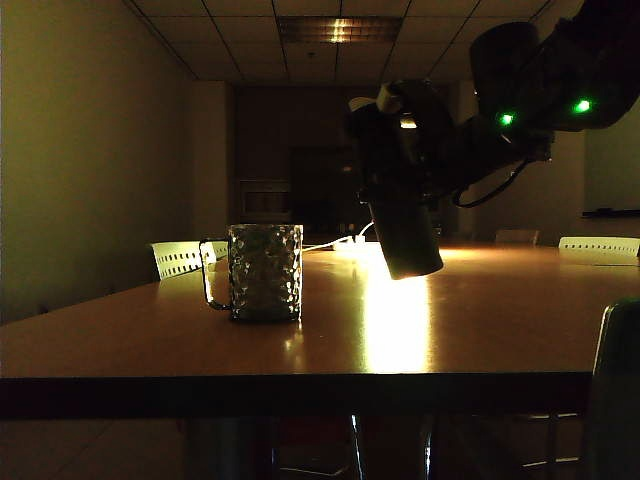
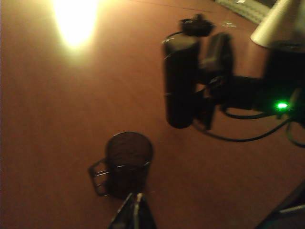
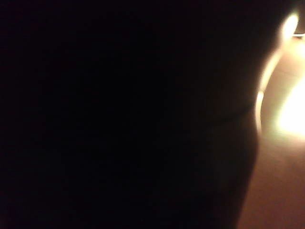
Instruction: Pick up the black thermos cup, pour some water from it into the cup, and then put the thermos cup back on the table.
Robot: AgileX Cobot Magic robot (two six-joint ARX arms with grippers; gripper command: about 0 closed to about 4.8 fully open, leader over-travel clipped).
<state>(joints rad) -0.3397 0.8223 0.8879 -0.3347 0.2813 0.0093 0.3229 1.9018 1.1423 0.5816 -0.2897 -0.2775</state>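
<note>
The right gripper (image 1: pixel 400 150) is up in the air on the right side of the exterior view. It is pinching the black thermos cup (image 1: pixel 398 205) around its upper part. The thermos hangs clear above the desk (image 1: pixel 470 320), not touching it. It leans a little, with its bottom end lower and tipped to the right, and its lid end up by the gripper. Two small green lights glow on the right arm behind it.

In the left wrist view the same thermos (image 2: pixel 181 78) shows as a dark tube, held from its side by the right gripper (image 2: pixel 209 71). The right wrist view is almost all black, because the thermos (image 3: pixel 119 114) fills it up close.

The cup (image 1: pixel 265 272) stands upright on the desk, well to the left of the thermos and lower down. Its handle points left, away from the thermos. The cup looks bumpy and shiny.

The left gripper (image 2: pixel 134 214) hovers well above the desk, not touching the cup. Only its dark tips peek in, close together, and nothing is between them. It is fully pressed together.

A bright light shines on the desk behind the thermos. White chairs (image 1: pixel 180 258) stand at the far side.
</note>
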